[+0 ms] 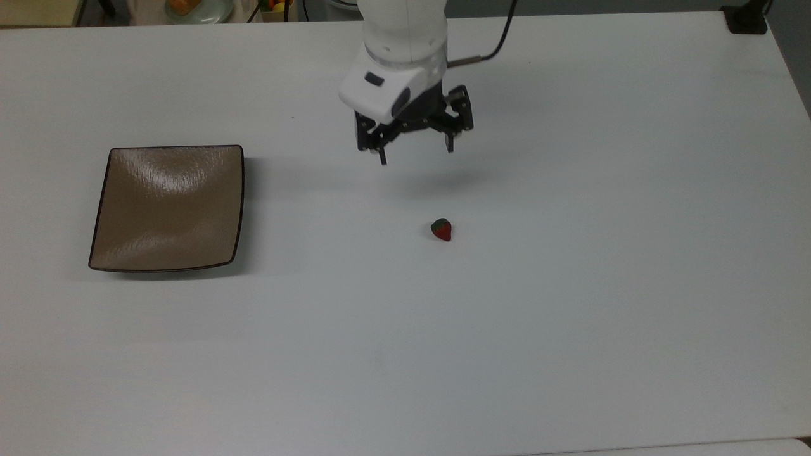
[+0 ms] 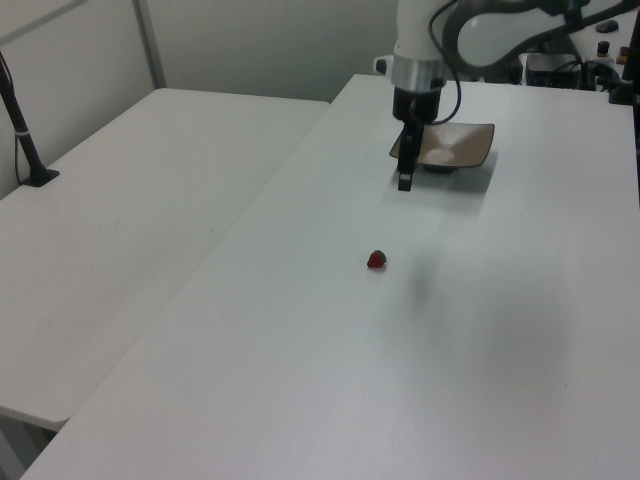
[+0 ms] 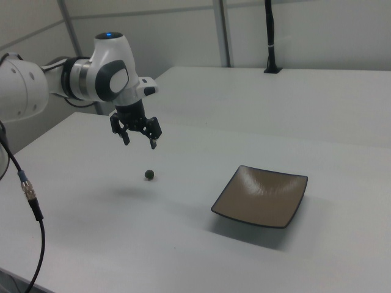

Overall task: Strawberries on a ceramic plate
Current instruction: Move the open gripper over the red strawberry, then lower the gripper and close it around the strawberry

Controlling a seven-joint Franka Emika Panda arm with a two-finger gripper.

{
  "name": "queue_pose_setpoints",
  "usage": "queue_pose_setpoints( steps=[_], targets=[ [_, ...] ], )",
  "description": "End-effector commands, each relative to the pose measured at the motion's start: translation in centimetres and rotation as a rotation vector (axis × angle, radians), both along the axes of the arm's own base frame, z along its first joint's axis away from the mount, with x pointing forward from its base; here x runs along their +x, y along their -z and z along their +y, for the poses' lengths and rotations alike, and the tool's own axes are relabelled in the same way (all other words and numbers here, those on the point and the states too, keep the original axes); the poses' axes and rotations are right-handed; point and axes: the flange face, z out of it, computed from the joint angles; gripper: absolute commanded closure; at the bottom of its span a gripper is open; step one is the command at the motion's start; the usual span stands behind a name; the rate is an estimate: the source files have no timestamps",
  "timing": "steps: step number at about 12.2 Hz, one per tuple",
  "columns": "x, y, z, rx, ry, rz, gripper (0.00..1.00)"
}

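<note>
One small red strawberry (image 1: pixel 441 229) with a dark green leafy cap lies alone on a plain white table (image 1: pixel 570 316), near the middle of the top view. A square ceramic plate (image 1: pixel 167 207), glossy tan-brown with a thin dark rim, upturned edges and a rippled glaze that catches the light, sits well apart toward the top view's left and holds nothing. A white robot arm hangs its black two-finger gripper (image 1: pixel 415 156) above the table, short of the berry and toward the top view's upper edge; the jaws are spread wide and grip nothing. In the right view the gripper (image 3: pixel 140 141) hovers above and just to the right view's left of the berry (image 3: pixel 148 174). The step in hand looks to be the approach for pickup. To do it well, the gripper likely needs to centre directly over the berry, descend until the fingertips flank its rounded body, and close gently, since so tiny and tapered a shape could slip or roll aside.
</note>
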Motion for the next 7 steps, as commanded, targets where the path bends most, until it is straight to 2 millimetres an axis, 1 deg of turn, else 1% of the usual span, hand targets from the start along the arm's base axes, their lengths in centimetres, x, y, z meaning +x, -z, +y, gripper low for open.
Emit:
queue_pose_setpoints(
  steps=[1,2,5,6,7],
  targets=[
    [1.3,3.5,2.4,0.002,-0.028,-0.016,0.00],
    [2.0,4.9,2.6,0.007,-0.026,-0.051,0.00],
    [2.5,8.6,2.8,0.004,-0.028,-0.027,0.00],
    [2.6,8.9,2.8,0.005,-0.028,-0.038,0.00],
    [2.7,9.7,3.5,0.010,-0.035,-0.052,0.00]
  ],
)
